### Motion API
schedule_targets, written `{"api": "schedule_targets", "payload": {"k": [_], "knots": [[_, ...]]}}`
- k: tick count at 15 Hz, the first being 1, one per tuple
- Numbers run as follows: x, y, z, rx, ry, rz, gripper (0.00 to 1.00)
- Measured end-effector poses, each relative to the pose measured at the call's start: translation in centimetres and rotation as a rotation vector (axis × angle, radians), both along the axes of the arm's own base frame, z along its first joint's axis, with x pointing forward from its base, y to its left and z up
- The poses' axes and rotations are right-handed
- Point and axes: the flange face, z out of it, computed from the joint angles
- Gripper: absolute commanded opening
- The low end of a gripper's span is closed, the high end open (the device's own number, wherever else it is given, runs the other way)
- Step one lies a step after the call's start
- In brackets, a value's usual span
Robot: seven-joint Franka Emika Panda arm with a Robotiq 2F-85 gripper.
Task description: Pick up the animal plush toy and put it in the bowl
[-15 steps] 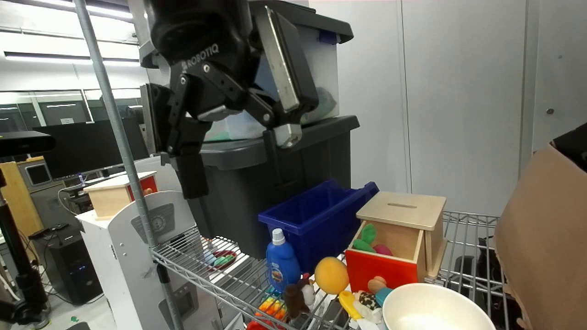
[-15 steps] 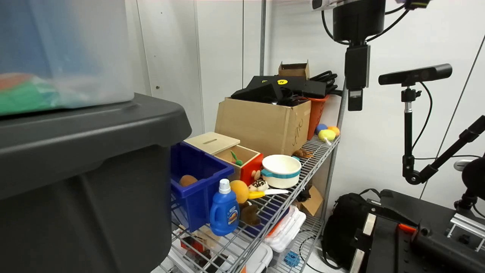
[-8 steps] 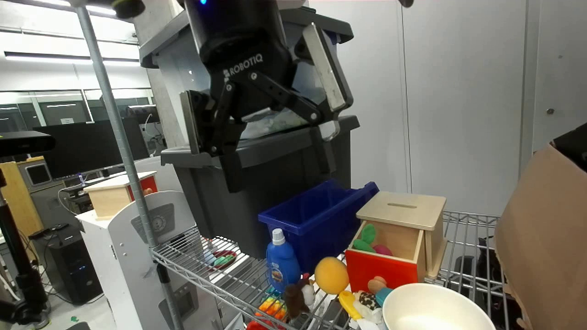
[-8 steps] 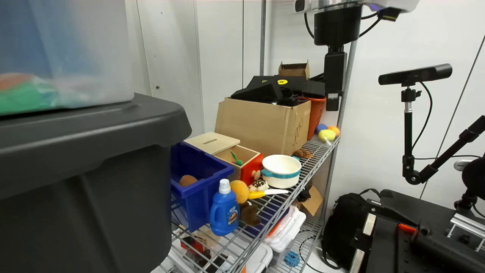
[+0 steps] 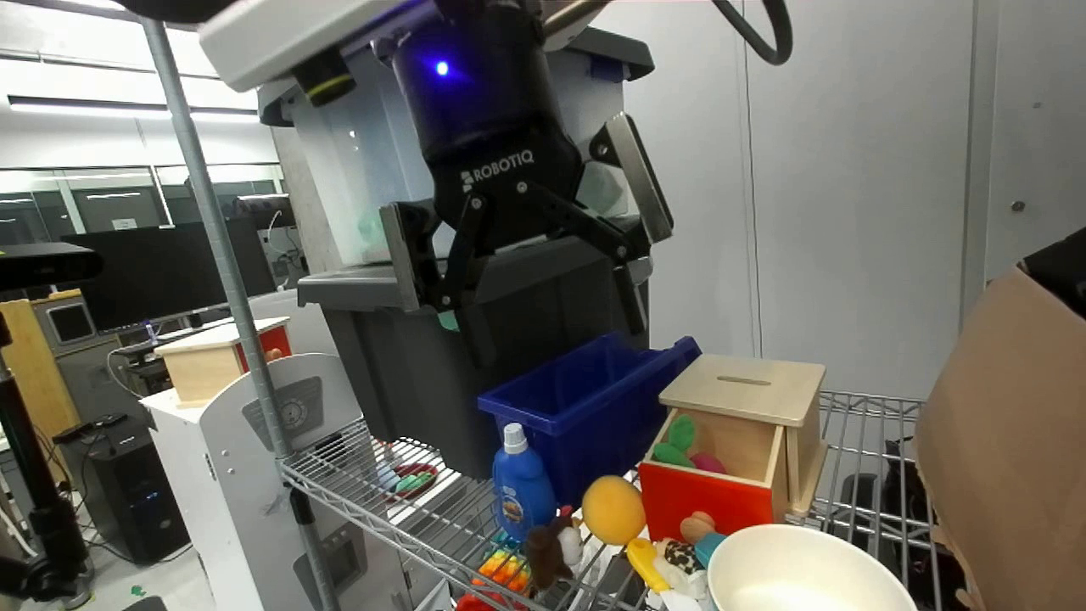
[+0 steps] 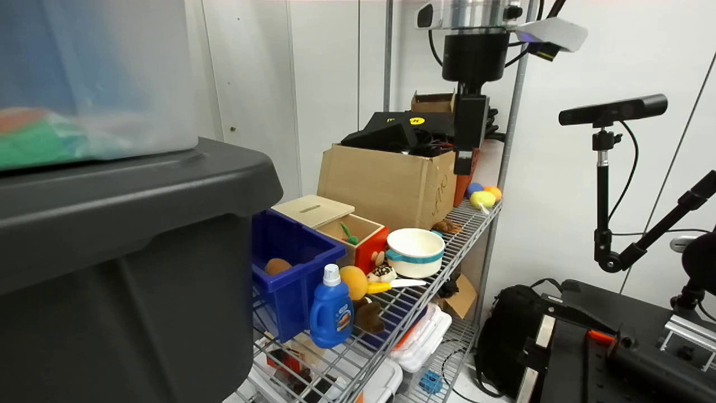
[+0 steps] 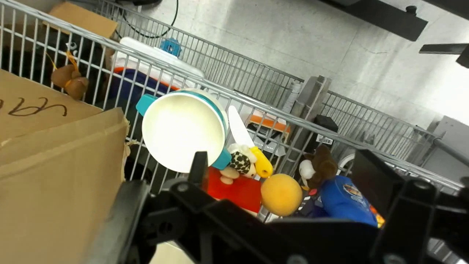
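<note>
"How will the brown-and-white animal plush toy (image 7: 325, 164) handle?"
"Soft and light, I'd guess; pinch it round the brown body."
"Where is it?"
"On the wire shelf (image 7: 256, 104), just beside the blue detergent bottle (image 7: 346, 200) and well below the gripper (image 5: 558, 335), whose jaws stand wide apart, holding nothing. In the wrist view it shows within their gap, toward the bottle's side."

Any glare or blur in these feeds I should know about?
Wrist view: the bowl washes out nearly white inside, the floor is overexposed near the right edge, and the closest parts of the pincer look soft; in an exterior view: a blue light glares above the pincer.
</note>
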Motion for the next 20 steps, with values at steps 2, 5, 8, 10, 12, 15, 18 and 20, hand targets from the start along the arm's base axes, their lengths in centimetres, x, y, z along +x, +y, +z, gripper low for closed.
{"api": "schedule_targets", "payload": {"k": [2,5,8,10,12,15,18,20], "knots": [[0.2,0.0,-0.7,0.02,-0.008,0.017,1.0],[0.3,-0.3,-1.7,0.05,-0.014,0.036,1.0],[0.1,-0.5,-2.8,0.069,-0.007,0.037,1.0],[0.1,-0.7,-3.6,0.072,0.009,0.023,1.0],[0.0,-0.9,-4.6,0.076,0.026,-0.02,1.0],[0.2,-1.1,-5.9,0.088,0.041,-0.096,1.0],[0.5,-1.6,-6.8,0.117,0.056,-0.161,1.0],[0.7,-2.0,-7.2,0.139,0.069,-0.194,1.0]]}}
